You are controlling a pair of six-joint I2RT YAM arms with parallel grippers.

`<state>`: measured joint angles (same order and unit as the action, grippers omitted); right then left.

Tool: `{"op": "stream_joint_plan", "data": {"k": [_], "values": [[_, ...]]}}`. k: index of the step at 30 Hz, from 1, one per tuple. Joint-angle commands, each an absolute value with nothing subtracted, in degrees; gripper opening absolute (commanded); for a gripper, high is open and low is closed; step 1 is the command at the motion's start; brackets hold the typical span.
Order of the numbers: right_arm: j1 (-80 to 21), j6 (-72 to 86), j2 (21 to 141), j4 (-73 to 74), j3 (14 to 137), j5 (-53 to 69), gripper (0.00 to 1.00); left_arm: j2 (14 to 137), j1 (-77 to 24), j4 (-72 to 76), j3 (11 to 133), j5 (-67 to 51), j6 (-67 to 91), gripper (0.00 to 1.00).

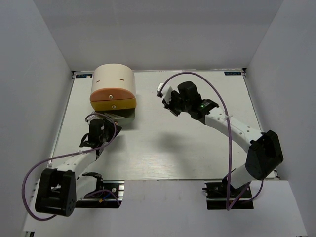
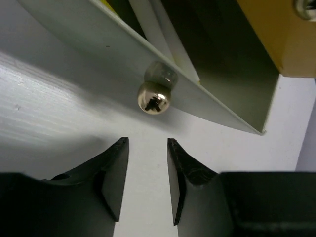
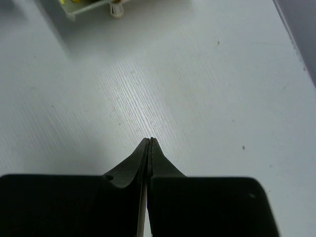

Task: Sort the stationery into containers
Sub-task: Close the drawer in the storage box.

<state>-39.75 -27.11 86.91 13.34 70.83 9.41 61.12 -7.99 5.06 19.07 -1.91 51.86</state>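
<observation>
The beige half-cylinder cabinet stands at the back left, with its orange drawer and yellow drawer closed. A pale bottom drawer is pulled out. In the left wrist view its front carries a shiny round knob, and thin white shapes lie inside. My left gripper is open and empty, just short of that knob; it also shows in the top view. My right gripper is shut and empty above bare table, right of the cabinet. No loose stationery shows on the table.
White walls enclose the table on the left, back and right. In the right wrist view the pulled-out drawer's corner shows at the top left, well away from the fingers.
</observation>
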Motion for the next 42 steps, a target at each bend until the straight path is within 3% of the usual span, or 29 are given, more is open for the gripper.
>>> {"op": "stream_joint_plan", "data": {"k": [1, 23, 42], "values": [[-37.62, -25.75, 83.85, 12.13, 69.35, 10.19, 0.00, 65.20, -7.65, 12.29, 19.94, -1.76, 50.45, 0.48], [-32.34, -25.22, 78.40, 14.41, 60.74, 15.03, 0.00, 81.11, -7.65, 28.03, 23.91, 1.85, 62.83, 0.53], [-30.85, -25.31, 77.43, 14.50, 58.62, 15.82, 0.00, 87.54, -8.17, 37.00, 26.02, 4.04, 72.94, 0.54]]}}
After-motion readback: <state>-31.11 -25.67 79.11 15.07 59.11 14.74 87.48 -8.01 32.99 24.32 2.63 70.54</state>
